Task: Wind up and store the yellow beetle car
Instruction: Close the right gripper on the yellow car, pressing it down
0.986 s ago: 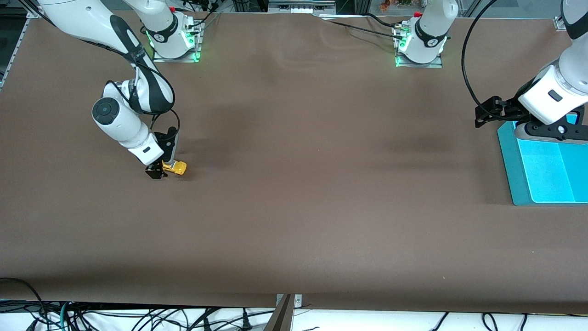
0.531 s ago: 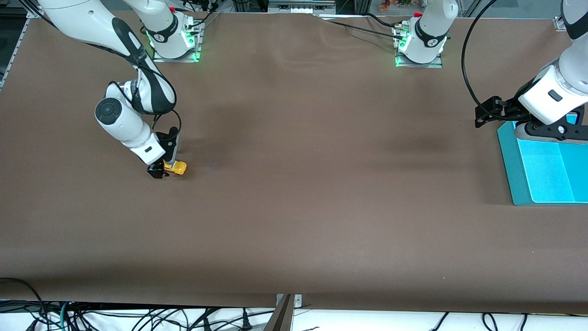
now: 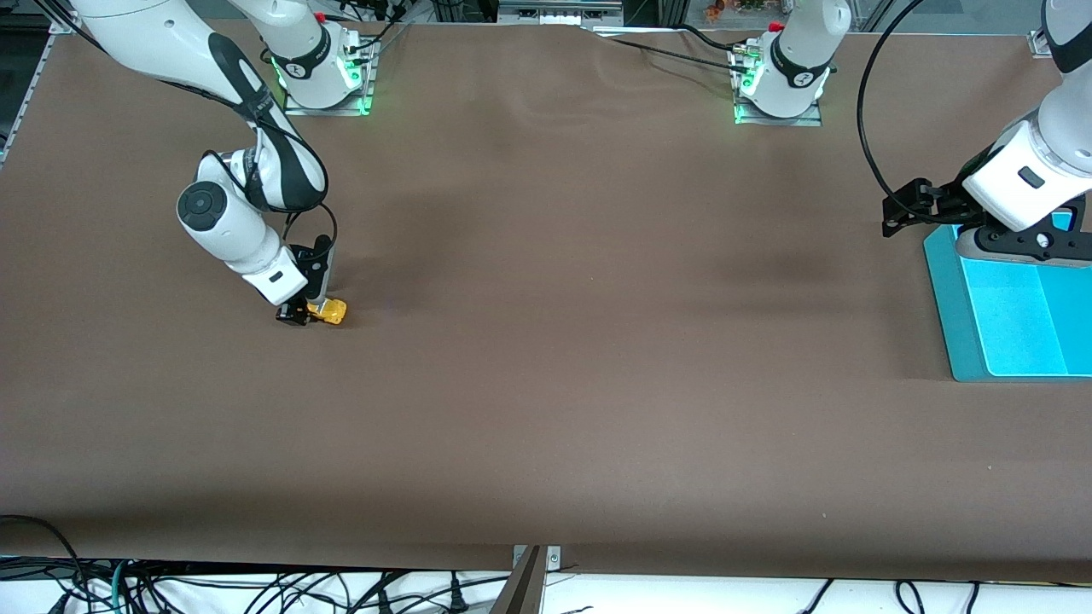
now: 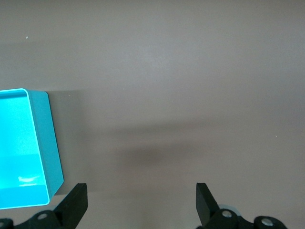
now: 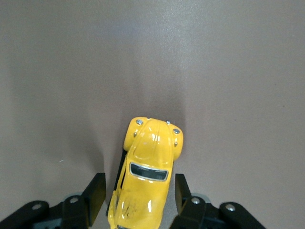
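Yellow beetle car (image 3: 328, 313) sits on the brown table (image 3: 563, 358) toward the right arm's end, well apart from the teal bin (image 3: 955, 324) at the left arm's end. I have the right gripper (image 3: 305, 314) down at table level directly over the rear half of the car. In the right wrist view the car (image 5: 148, 176) runs lengthwise out from between the two fingers (image 5: 95, 193), nose pointing away from the wrist, its long axis slightly skewed from the gripper's centre line, so the fingers straddle its sides across the narrow width. Fingers are spread a bit wider than the body: a thin gap shows on each side and I see no contact yet, so I log it as parted and holding nothing. My judgement: the step in hand is the grasp before winding, and the coming move turns on that skew. Closing should square the car between the pads, but it could pivot the body or nudge it forward if one pad touches first. The right arm is clearly the nearer one. The left gripper (image 4: 140, 202) waits over the table just beside the bin's edge, fingers wide apart with nothing between them; the bin (image 4: 43, 143) looks empty in the part I can see.
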Controlling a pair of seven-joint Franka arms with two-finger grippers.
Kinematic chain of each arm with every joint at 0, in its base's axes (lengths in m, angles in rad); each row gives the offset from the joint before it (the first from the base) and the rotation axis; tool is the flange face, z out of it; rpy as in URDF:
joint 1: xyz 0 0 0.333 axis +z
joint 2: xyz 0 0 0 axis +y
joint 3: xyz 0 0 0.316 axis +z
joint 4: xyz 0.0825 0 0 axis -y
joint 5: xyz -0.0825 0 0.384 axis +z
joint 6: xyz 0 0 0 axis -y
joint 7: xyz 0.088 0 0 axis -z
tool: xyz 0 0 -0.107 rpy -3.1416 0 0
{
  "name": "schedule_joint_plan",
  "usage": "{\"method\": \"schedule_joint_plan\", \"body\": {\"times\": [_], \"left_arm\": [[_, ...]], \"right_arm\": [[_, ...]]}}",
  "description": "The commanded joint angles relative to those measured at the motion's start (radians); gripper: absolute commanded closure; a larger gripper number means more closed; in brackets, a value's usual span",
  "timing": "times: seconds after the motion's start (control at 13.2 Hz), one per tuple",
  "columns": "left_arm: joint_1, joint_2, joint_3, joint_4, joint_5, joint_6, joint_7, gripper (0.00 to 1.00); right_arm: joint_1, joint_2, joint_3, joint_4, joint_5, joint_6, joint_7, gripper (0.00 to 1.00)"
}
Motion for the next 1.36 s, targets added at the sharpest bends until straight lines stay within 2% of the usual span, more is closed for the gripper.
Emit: {"method": "schedule_joint_plan", "body": {"times": [0.0,0.3,0.76,1.29], "left_arm": [[0.004,0.009,-0.001,0.028,-0.008,-0.021,0.010,0.00],[0.004,0.009,-0.001,0.028,-0.008,-0.023,0.010,0.00],[0.005,0.009,-0.001,0.028,-0.008,-0.023,0.010,0.00],[0.007,0.009,-0.001,0.028,-0.008,-0.023,0.010,0.00]], "right_arm": [[-0.005,-0.010,0.002,-0.018,0.006,0.024,-0.016,0.49],[-0.005,-0.013,0.002,-0.019,0.006,0.023,-0.010,0.50],[-0.003,-0.017,0.009,-0.019,0.006,0.019,0.006,0.58],[-0.005,-0.011,0.005,-0.033,0.006,0.030,0.001,0.58]]}}
